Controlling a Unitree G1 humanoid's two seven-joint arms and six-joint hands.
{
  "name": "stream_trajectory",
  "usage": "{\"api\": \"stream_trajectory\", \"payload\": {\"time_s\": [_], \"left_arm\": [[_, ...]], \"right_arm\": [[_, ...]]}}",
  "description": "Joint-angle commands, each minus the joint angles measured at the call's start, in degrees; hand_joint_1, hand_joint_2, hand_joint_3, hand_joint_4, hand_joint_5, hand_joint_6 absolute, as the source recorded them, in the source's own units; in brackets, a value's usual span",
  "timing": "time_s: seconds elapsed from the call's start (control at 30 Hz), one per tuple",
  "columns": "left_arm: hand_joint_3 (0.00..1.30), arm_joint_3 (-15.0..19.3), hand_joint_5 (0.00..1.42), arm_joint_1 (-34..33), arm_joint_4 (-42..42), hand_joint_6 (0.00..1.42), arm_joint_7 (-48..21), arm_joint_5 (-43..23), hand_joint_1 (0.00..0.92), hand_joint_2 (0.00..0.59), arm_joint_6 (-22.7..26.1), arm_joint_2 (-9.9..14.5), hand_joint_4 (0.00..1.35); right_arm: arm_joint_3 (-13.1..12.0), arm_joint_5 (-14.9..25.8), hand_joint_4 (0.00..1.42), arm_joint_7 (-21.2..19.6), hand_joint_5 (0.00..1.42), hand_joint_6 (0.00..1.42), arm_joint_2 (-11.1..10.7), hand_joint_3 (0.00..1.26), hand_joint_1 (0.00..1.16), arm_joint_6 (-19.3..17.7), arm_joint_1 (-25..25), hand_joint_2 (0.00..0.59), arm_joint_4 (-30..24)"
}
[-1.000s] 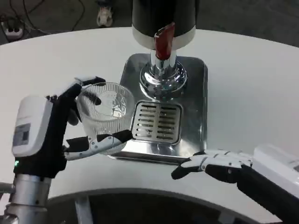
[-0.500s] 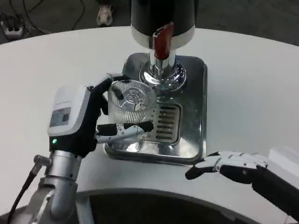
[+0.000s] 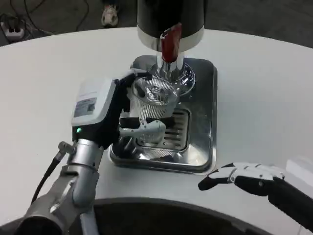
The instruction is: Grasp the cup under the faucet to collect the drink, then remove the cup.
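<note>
While the left hand (image 3: pixel 110 117) grips the cup (image 3: pixel 152 100) around its side wall, fingers wrapped front and back, the cup sits at frame centre, over the grate (image 3: pixel 172 128) and just below the faucet (image 3: pixel 168 46). Whether its base touches the grate cannot be told. No drink is visible in the cup.

Handling: the cup is clear, ribbed and looks rigid, probably glass or hard plastic. Judged light when empty, heavier once filled. Ribs should aid grip; a wet wall would be slippery. If glass, it is fragile against the chrome spout. Best hold is the mid-wall, as now, keeping the rim free under the outlet and the cup upright.

The right hand (image 3: pixel 242 176) holds nothing; it hovers above the table at lower right, fingers extended and pointing left, well apart from the tray (image 3: pixel 205 112).

Surface: the steel tray is glossy and sits on a white table (image 3: pixel 264 93). The dispenser (image 3: pixel 171 19), dark with a red lever (image 3: pixel 169 41), stands at upper centre.

Room: dark floor beyond the table; a shoe (image 3: pixel 110 14) at top, cables and a power strip (image 3: pixel 12 30) at upper left.
</note>
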Motion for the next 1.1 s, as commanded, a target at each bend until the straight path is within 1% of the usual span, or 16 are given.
{"api": "stream_trajectory", "payload": {"time_s": [0.03,0.23,0.53,0.63,0.7,0.73,0.77,0.8,0.83,0.87,0.9,0.93,0.97,1.03,1.1], "left_arm": [[0.75,-2.3,0.93,-2.7,3.2,1.05,0.7,0.0,0.668,0.067,1.5,-1.1,0.83],[0.75,-3.8,0.93,-4.0,4.5,1.05,0.1,-1.0,0.663,0.065,3.3,-1.8,0.83],[0.71,-4.4,0.91,-3.3,4.2,1.03,-1.2,-2.4,0.674,0.06,4.1,-1.1,0.79],[0.67,-4.6,0.9,-3.1,4.0,1.01,-1.6,-3.0,0.667,0.059,4.2,-0.8,0.77],[0.6,-4.5,0.87,-2.5,3.7,1.0,-1.6,-3.6,0.658,0.067,3.8,-0.4,0.72],[0.47,-4.5,0.81,-2.2,3.6,0.96,-1.6,-3.9,0.623,0.102,3.5,-0.3,0.57],[0.34,-4.4,0.76,-1.9,3.4,0.92,-1.7,-4.2,0.555,0.128,3.3,-0.1,0.48],[0.26,-4.3,0.75,-1.6,3.2,0.9,-1.8,-4.6,0.48,0.134,3.1,0.0,0.46],[0.21,-4.3,0.75,-1.4,3.0,0.89,-1.9,-4.9,0.435,0.142,3.0,0.2,0.44],[0.14,-4.3,0.73,-1.3,2.9,0.86,-2.0,-5.2,0.382,0.153,3.0,0.3,0.37],[0.06,-4.3,0.66,-1.1,2.7,0.8,-2.7,-5.4,0.342,0.154,2.9,0.4,0.26],[0.01,-4.3,0.6,-0.9,2.7,0.73,-3.3,-5.6,0.315,0.145,2.7,0.5,0.17],[0.0,-4.3,0.55,-0.8,2.6,0.67,-3.8,-5.8,0.297,0.142,2.6,0.6,0.12],[0.0,-4.3,0.48,-0.7,2.6,0.59,-5.0,-6.0,0.286,0.132,2.4,0.7,0.08],[0.0,-4.3,0.45,-0.5,2.5,0.57,-6.1,-6.3,0.282,0.127,2.2,0.8,0.06]], "right_arm": [[0.2,0.6,0.2,-0.8,0.14,0.13,-0.6,0.29,0.51,-0.1,0.3,0.435,-0.7],[0.2,0.5,0.2,-1.0,0.14,0.13,-0.8,0.29,0.51,0.3,0.4,0.435,-0.7],[0.9,0.2,0.2,-1.5,0.14,0.13,-0.5,0.29,0.51,0.1,0.5,0.435,-0.7],[1.1,0.2,0.2,-1.6,0.14,0.13,-0.5,0.29,0.51,-0.1,0.6,0.435,-0.7],[1.1,0.2,0.2,-1.7,0.14,0.13,-0.3,0.29,0.51,-0.4,0.8,0.435,-0.7],[1.1,0.2,0.2,-1.8,0.14,0.13,-0.3,0.29,0.51,-0.5,0.9,0.435,-0.7],[1.1,0.2,0.2,-1.8,0.14,0.13,-0.3,0.29,0.51,-0.6,1.1,0.435,-0.7],[1.1,0.2,0.2,-1.9,0.14,0.13,-0.3,0.29,0.51,-0.8,1.2,0.435,-0.7],[1.1,0.2,0.2,-2.1,0.14,0.13,-0.2,0.29,0.51,-1.0,1.4,0.435,-0.7],[1.1,0.3,0.2,-2.2,0.14,0.13,-0.2,0.29,0.51,-1.1,1.6,0.435,-0.7],[1.0,0.3,0.2,-2.3,0.14,0.13,-0.2,0.29,0.51,-1.3,1.8,0.435,-0.7],[1.0,0.3,0.2,-2.5,0.14,0.13,-0.1,0.29,0.51,-1.6,2.0,0.435,-0.7],[0.9,0.4,0.2,-2.7,0.14,0.13,-0.1,0.3,0.51,-1.8,2.3,0.435,-0.7],[0.8,0.5,0.2,-2.9,0.14,0.13,0.0,0.3,0.51,-2.3,2.7,0.435,-0.7],[0.7,0.6,0.21,-3.1,0.14,0.13,0.1,0.3,0.51,-2.6,3.1,0.435,-0.7]]}}
